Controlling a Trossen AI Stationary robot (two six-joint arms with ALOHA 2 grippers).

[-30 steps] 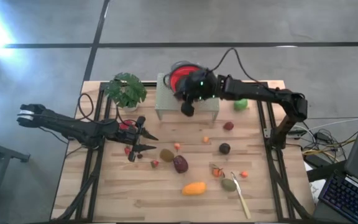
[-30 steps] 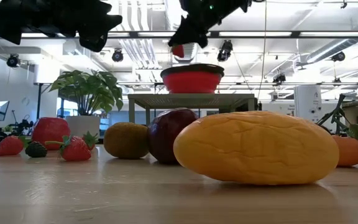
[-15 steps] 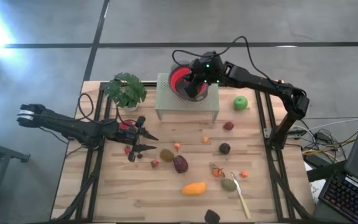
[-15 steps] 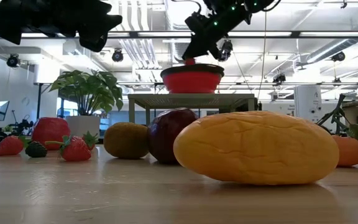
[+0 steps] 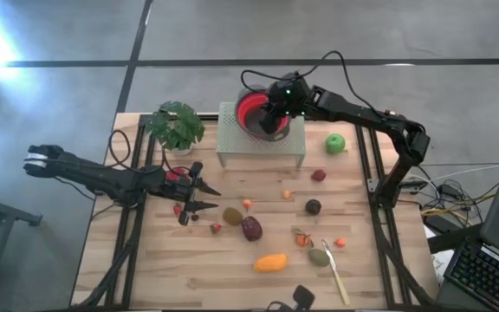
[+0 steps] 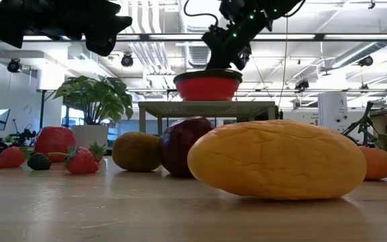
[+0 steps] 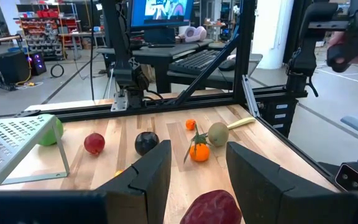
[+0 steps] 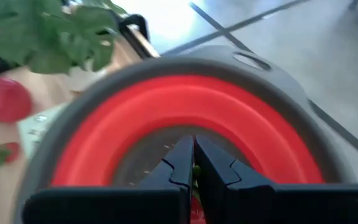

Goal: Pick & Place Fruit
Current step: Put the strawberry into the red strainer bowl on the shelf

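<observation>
A red bowl [image 5: 251,107] stands on a pale perforated stand [image 5: 232,143] at the table's far side. My right gripper [image 8: 194,168] hangs over the bowl's inside, slanting down, shut on a small red berry [image 8: 194,214]. Loose fruit lies on the table: a green apple [image 5: 335,144], an orange oval [image 5: 270,262], a maroon oval [image 5: 251,228], a brown oval [image 5: 232,215] and a dark one [image 5: 313,206]. My left gripper [image 5: 199,196] waits open and level above the table's left part. The maroon fruit [image 7: 210,208] lies just ahead of it, untouched. My right gripper pinches the small red berry between its two fingers [image 8: 178,163]. A green bit [image 8: 196,176] shows in the slit between them. The fingers slant down from the table's right side. The berry is lifted clear above the bowl's floor, and the fingers hide most of it.
A leafy potted plant [image 5: 176,126] stands left of the stand. A slim pale utensil [image 5: 336,274] lies at the near right beside an olive fruit [image 5: 319,256]. Small berries [image 5: 287,194] and strawberries [image 6: 80,161] are scattered over the middle.
My right gripper has gone from above the stand's near edge toward the far edge and a little down. It now hangs over the bowl's inside, tipped further downward. It has stayed shut on the red berry.
</observation>
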